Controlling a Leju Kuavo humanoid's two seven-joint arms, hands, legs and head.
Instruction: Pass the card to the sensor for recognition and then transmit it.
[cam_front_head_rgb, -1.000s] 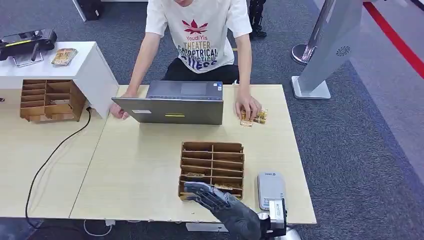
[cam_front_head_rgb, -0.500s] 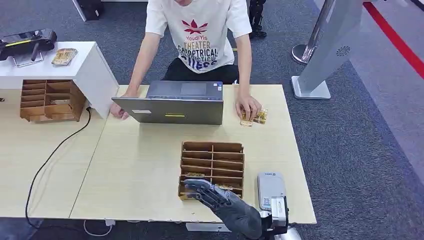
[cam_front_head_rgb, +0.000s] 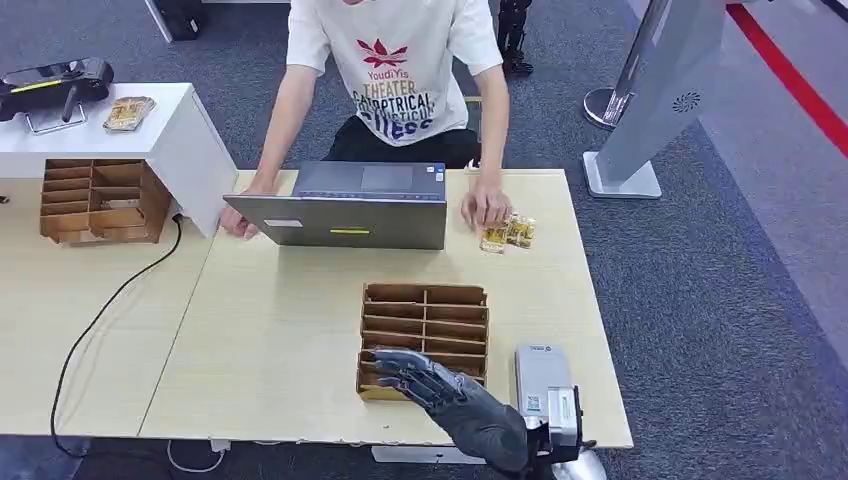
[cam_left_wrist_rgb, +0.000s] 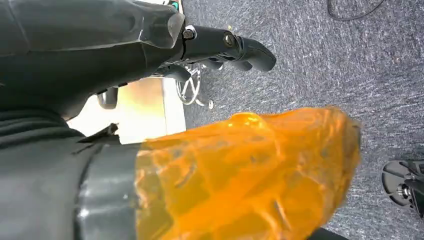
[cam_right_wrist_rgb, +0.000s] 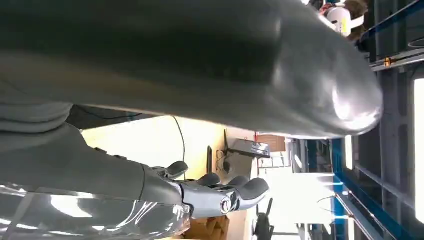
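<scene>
Head view shows the pale wood-grain table (cam_front_head_rgb: 280, 340), flat and smooth, with a person seated behind a grey laptop (cam_front_head_rgb: 345, 208) at its far edge. Nearer the robot stands a brown cardboard card rack (cam_front_head_rgb: 425, 325), thin-walled and split into shallow slots, with cards (cam_front_head_rgb: 450, 376) lying in its nearest row. Beside it lies the sensor (cam_front_head_rgb: 541, 378), a small rounded grey slab with a hard, smooth face. The right hand (cam_front_head_rgb: 425, 382), dark and glossy, hovers over the rack's near slots with fingers spread, holding nothing. Risks, as I judge them: the fingers could snag the flimsy dividers and shift the light rack, or pinch two thin cards together. The left hand (cam_left_wrist_rgb: 220, 42) hangs over carpet; I cannot tell its grasp
</scene>
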